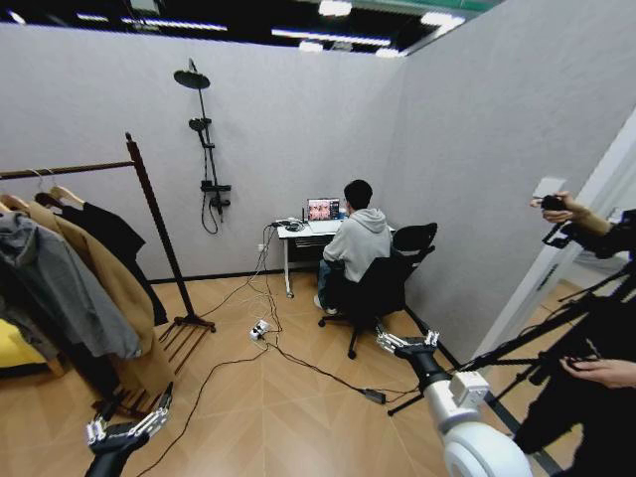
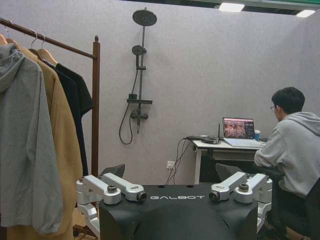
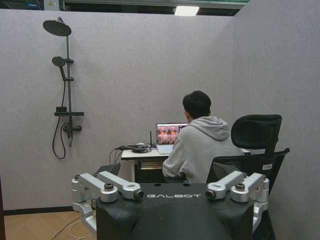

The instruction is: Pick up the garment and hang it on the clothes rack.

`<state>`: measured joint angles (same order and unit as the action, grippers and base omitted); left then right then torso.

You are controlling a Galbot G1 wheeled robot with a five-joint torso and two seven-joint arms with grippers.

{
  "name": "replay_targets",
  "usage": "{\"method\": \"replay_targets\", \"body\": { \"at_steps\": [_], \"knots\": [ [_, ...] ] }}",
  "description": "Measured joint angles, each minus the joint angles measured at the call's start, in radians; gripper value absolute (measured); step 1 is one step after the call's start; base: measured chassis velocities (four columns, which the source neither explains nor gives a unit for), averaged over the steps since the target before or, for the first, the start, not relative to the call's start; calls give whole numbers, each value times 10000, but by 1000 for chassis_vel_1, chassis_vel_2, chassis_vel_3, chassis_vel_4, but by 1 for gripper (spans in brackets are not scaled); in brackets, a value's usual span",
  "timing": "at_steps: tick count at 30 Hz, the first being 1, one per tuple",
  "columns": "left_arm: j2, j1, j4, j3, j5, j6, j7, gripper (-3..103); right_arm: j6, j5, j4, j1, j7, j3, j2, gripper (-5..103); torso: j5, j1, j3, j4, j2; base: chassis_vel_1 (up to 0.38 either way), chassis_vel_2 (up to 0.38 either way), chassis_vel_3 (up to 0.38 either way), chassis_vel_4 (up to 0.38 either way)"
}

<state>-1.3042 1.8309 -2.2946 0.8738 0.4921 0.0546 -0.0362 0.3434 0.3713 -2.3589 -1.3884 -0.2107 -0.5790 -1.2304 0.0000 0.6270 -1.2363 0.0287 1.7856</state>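
Hovering low, empty: left pincer (image 1: 127,429), right pincer (image 1: 405,344).

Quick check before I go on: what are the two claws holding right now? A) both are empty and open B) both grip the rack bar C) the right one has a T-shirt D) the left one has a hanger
A: the left claw and right claw both hang open over bare floor, clear of the rack.

Bright, even light falls from the white ceiling panels (image 1: 335,8) above me; my head view bows at its edges.
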Motion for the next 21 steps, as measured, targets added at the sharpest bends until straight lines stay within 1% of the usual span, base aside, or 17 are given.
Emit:
{"method": "replay_targets", "body": {
  "at_steps": [2, 3, 6, 9, 10, 11, 12, 13, 14, 16, 17, 21],
  "knots": [
    [0, -1, 0, 0, 0, 0, -1, 100, -8, -17, 15, 2, 0, 15, -8, 100, -3, 2, 0, 2, -1, 205, -201, -234, 205],
    [0, -1, 0, 0, 0, 0, -2, 100, -17, -37, 35, 3, 0, 44, -18, 100, 3, 5, -2, 2, -2, 227, -188, -191, 206],
    [0, -1, 0, 0, 0, 0, 0, 100, -25, -54, 47, 12, 1, 80, -18, 100, -2, 4, -1, -2, -1, 242, -187, -187, 223],
    [0, -1, 0, 0, 0, 0, 1, 100, -27, -55, 64, 30, 2, 97, -1, 100, 4, 5, -1, -1, -3, 251, -189, -190, 258],
    [0, -1, 1, 0, 0, 1, 1, 100, -31, -56, 65, 40, 2, 114, 8, 100, -6, 2, 0, -2, -1, 253, -179, -185, 236],
    [0, -1, 1, 0, 0, 1, 1, 100, -31, -56, 65, 40, 2, 114, 8, 100, -6, 2, 0, -2, -1, 253, -179, -185, 236],
    [0, 0, 0, 0, 0, 0, -1, 100, -69, -57, 76, 44, 6, 137, 14, 100, 5, -2, 0, -1, 0, 253, -168, -191, 236],
    [0, 0, 0, 0, 0, 0, -1, 100, -69, -57, 76, 44, 6, 137, 14, 100, 5, -2, 0, -1, 0, 253, -168, -191, 236],
    [0, 0, 1, 0, 0, 0, -1, 100, -144, -62, 98, 46, 24, 160, 17, 100, -1, -3, 1, -4, 1, 198, -160, -162, 181],
    [0, 1, 1, 0, 0, 0, 0, 100, -214, -96, 124, 46, 44, 186, 17, 100, -5, -7, 3, -3, 4, 131, -160, -99, 141],
    [0, 1, 0, 0, 0, 0, 0, 100, -216, -117, 134, 36, 58, 196, 12, 100, 3, -9, 4, 0, 7, 61, -80, -99, 59],
    [0, -1, 0, 0, 0, 0, 0, 100, -218, -122, 135, 1, 216, 201, 17, 100, -1, 2, 0, -1, -1, 23, -14, -24, 18]
  ]
}}
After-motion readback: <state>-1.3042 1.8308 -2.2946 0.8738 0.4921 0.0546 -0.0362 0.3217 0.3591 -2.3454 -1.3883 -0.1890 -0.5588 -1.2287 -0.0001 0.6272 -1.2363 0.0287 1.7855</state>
